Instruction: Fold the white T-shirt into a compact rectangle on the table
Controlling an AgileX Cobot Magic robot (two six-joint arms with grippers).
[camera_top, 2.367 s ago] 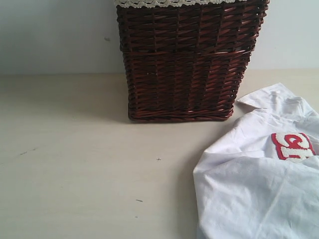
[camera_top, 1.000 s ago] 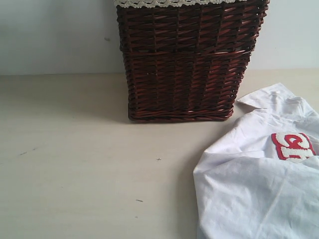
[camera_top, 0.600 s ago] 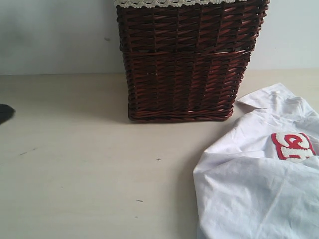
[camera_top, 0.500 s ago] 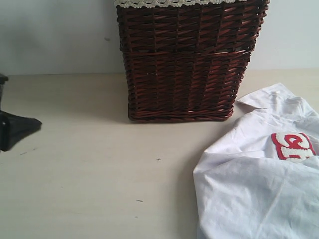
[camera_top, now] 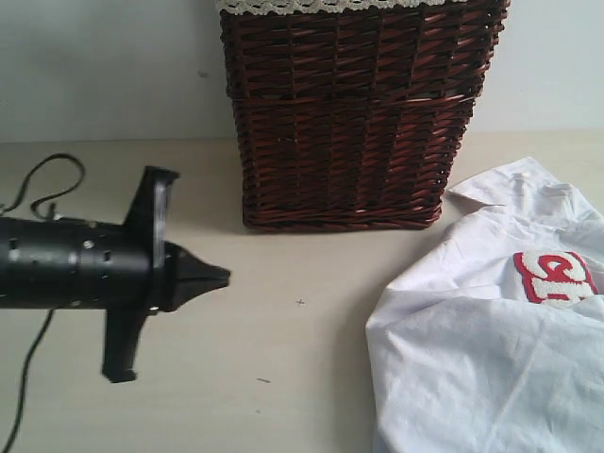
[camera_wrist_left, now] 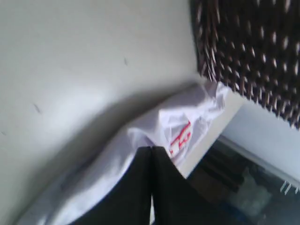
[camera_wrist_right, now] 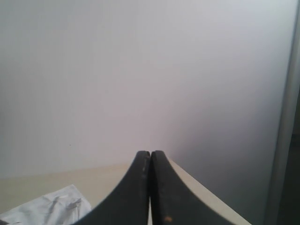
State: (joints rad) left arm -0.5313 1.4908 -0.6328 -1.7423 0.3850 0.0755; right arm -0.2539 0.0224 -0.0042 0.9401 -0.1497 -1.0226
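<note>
The white T-shirt (camera_top: 491,340) lies crumpled on the table (camera_top: 283,359) at the right, its red patch (camera_top: 555,276) with white lettering showing. My left gripper (camera_top: 223,276) reaches in from the left above the table, shut and empty, its tip well short of the shirt. Through the left wrist camera the shut jaws (camera_wrist_left: 151,148) point toward the T-shirt (camera_wrist_left: 140,140) and its red lettering (camera_wrist_left: 180,137). My right gripper (camera_wrist_right: 150,153) is shut and empty, facing the wall, with a corner of the T-shirt (camera_wrist_right: 47,208) below it; it is outside the exterior view.
A dark brown wicker basket (camera_top: 354,113) with cream lace trim stands at the back middle against the pale wall (camera_top: 104,66). A black cable (camera_top: 42,184) trails behind the left arm. In the left wrist view the basket (camera_wrist_left: 253,51) sits near the table's edge (camera_wrist_left: 220,131).
The left arm has swept in from the left edge of the exterior view to above the table's left half. The T-shirt and basket have not moved.
</note>
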